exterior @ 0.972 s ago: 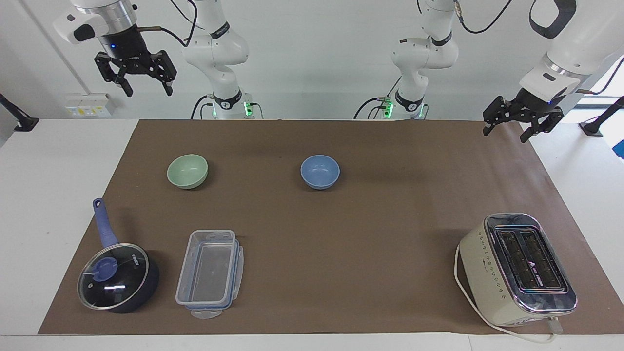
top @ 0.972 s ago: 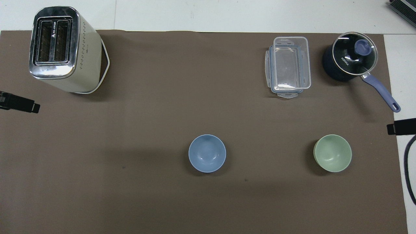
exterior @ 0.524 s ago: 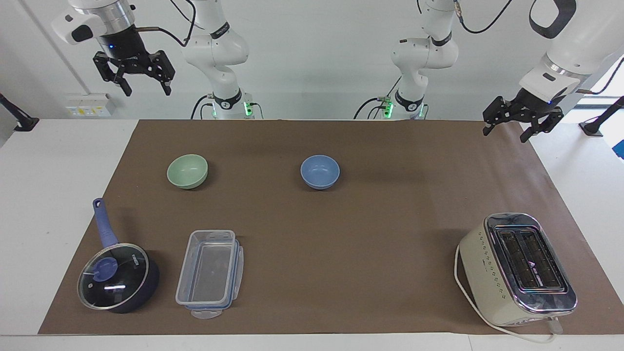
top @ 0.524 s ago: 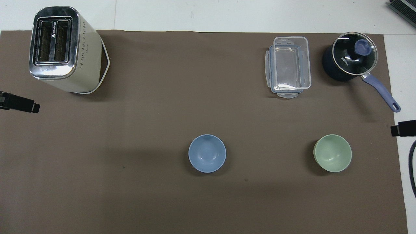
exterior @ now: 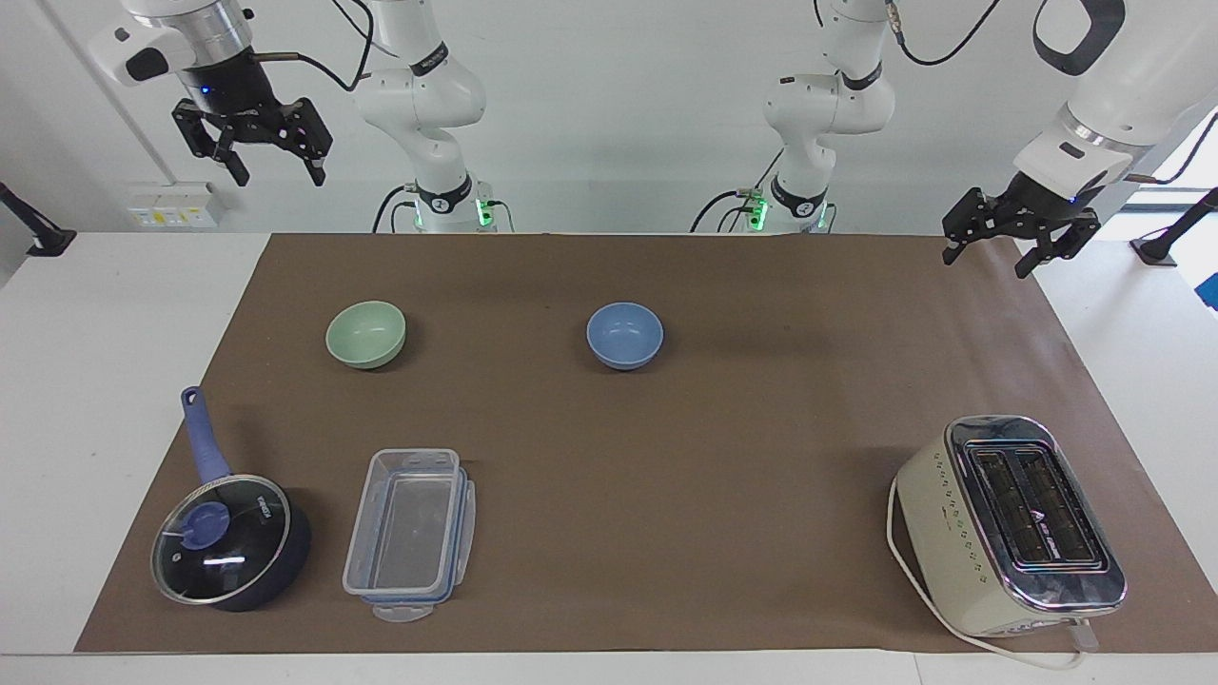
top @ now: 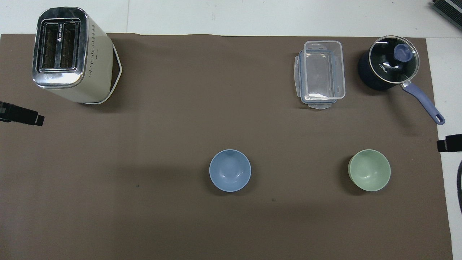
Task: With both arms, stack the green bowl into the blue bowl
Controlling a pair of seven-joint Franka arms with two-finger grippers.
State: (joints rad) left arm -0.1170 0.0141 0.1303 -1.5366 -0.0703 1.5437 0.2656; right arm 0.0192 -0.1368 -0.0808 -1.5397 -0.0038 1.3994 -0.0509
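Overhead, the right gripper (exterior: 253, 155) hangs high with its fingers spread wide and empty, off the mat past the right arm's end, well apart from the green bowl (exterior: 365, 333). The left gripper (exterior: 1020, 240) hangs lower, also spread and empty, over the mat corner at the left arm's end, well apart from the blue bowl (exterior: 624, 335).

Taking the blue bowl as the landmark: it sits upright near the middle of the brown mat (exterior: 723, 447). The green bowl stands level with it, toward the right arm's end, a clear gap between them. A clear plastic container (exterior: 409, 533) and a lidded saucepan (exterior: 228, 538) lie farther from the robots than the green bowl; a toaster (exterior: 1011, 525) stands toward the left arm's end.

Nothing is stacked yet. The step in hand looks like the reach for the green bowl. Doing it well probably means descending straight over one rim wall, one finger inside, one outside, then lifting clear before crossing, and lowering centred into the blue bowl.
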